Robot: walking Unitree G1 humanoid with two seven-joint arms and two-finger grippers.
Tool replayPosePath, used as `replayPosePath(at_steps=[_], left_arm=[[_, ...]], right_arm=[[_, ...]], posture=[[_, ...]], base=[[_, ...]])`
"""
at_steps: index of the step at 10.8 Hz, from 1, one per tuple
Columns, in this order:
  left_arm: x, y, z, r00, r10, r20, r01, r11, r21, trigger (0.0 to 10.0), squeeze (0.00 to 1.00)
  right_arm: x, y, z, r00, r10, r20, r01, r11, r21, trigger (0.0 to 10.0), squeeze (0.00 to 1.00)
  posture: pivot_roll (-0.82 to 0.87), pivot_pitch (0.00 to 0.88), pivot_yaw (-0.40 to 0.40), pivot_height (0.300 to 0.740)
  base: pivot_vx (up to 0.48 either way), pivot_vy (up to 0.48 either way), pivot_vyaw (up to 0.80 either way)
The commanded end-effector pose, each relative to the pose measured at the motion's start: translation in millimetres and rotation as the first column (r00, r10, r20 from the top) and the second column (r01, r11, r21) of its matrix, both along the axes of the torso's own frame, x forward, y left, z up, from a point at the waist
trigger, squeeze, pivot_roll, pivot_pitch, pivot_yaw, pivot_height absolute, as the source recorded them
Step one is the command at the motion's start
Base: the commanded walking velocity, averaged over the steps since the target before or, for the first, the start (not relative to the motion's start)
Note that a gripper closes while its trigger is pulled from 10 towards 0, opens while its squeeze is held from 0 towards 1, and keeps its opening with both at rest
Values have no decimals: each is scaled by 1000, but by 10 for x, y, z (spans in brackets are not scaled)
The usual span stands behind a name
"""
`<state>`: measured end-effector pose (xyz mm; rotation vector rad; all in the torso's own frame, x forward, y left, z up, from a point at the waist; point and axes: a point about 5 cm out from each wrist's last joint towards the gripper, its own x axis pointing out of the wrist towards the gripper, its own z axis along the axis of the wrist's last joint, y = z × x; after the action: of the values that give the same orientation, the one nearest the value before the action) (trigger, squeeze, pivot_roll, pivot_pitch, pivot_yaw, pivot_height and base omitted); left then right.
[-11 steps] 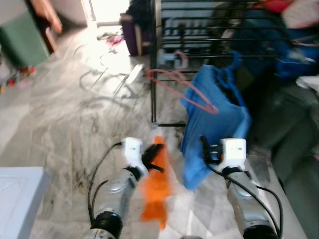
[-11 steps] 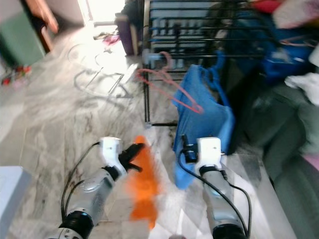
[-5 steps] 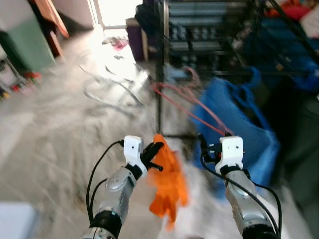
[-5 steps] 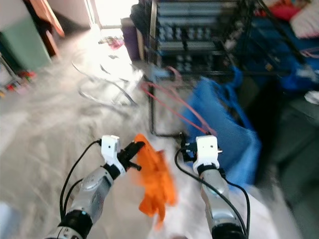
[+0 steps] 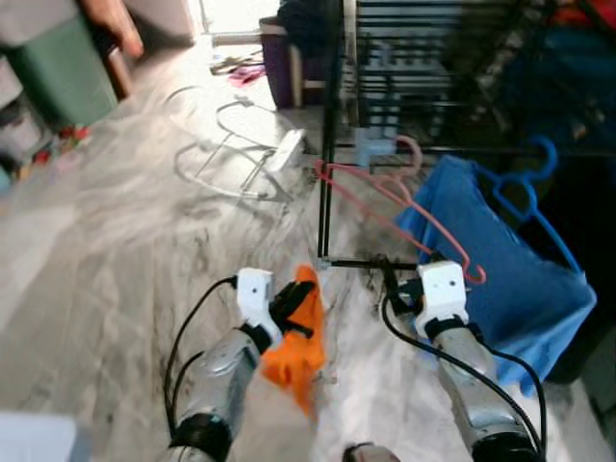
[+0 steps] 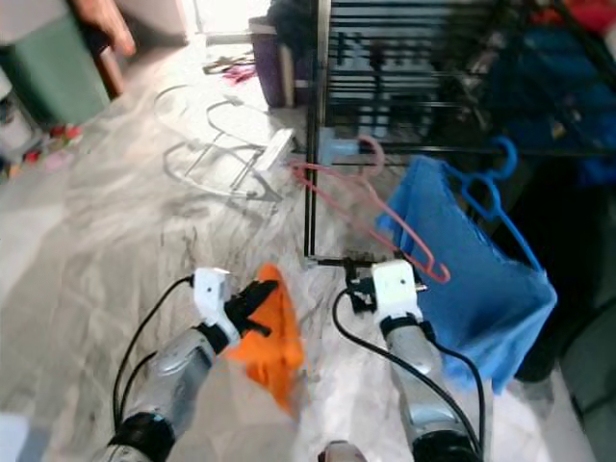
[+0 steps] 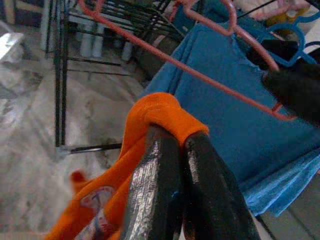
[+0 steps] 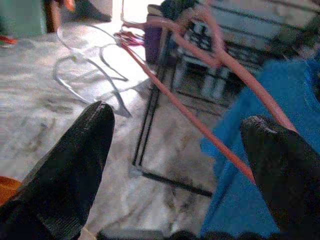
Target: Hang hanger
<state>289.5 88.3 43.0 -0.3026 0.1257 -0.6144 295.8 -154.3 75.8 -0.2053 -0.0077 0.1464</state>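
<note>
A pink hanger (image 5: 385, 207) hangs by its hook from a low rail of the black rack (image 5: 332, 144), sloping down toward me. My right gripper (image 5: 393, 289) is open just below the hanger's low corner. In the right wrist view the hanger's bar (image 8: 195, 121) passes between the spread fingers of that gripper (image 8: 178, 115). My left gripper (image 5: 294, 308) is shut on an orange cloth (image 5: 298, 351) that dangles over the floor; its fingers (image 7: 200, 175) pinch a fold of the cloth (image 7: 155, 110). A blue shirt (image 5: 510, 279) on a blue hanger (image 5: 525, 197) hangs beside the pink one.
White wire frames (image 5: 241, 144) lie on the marble floor to the left of the rack. A green bin (image 5: 58, 77) stands at the far left and a purple container (image 5: 289, 72) by the rack's far side. Dark clothes crowd the right side.
The whole picture has shifted and sharpened as the camera moved nearer the rack. The pink hanger's low corner now lies close to my right gripper. The orange cloth stays in the left gripper.
</note>
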Motion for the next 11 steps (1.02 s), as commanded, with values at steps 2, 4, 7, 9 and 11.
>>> replayPosePath(at_steps=[2,4,7,9,11], left_arm=[[-38,21,17,1000,-20,16,19,1000,7,10000,0],[-67,47,7,1000,-20,14,20,1000,14,10000,0],[-152,140,-8,1000,-21,3,21,999,35,10000,0],[-221,224,-22,999,-35,-13,36,997,63,10000,0],[-279,267,-5,998,-52,-26,54,995,82,10000,0]], right_arm=[[112,-142,160,999,-21,43,25,997,-76,10000,0],[197,-284,275,995,-66,69,74,990,-120,10000,0],[437,-632,523,994,-101,52,109,979,-173,10000,0],[627,-683,669,999,-37,6,37,974,-225,10000,0],[744,-692,681,996,15,-92,-34,979,-199,10000,0]], posture=[[-275,151,26,740],[-260,172,28,740],[-222,218,46,740],[-203,250,71,740],[-187,282,90,740]], base=[[0,0,0],[0,0,0],[0,0,0],[0,0,0],[0,0,0]])
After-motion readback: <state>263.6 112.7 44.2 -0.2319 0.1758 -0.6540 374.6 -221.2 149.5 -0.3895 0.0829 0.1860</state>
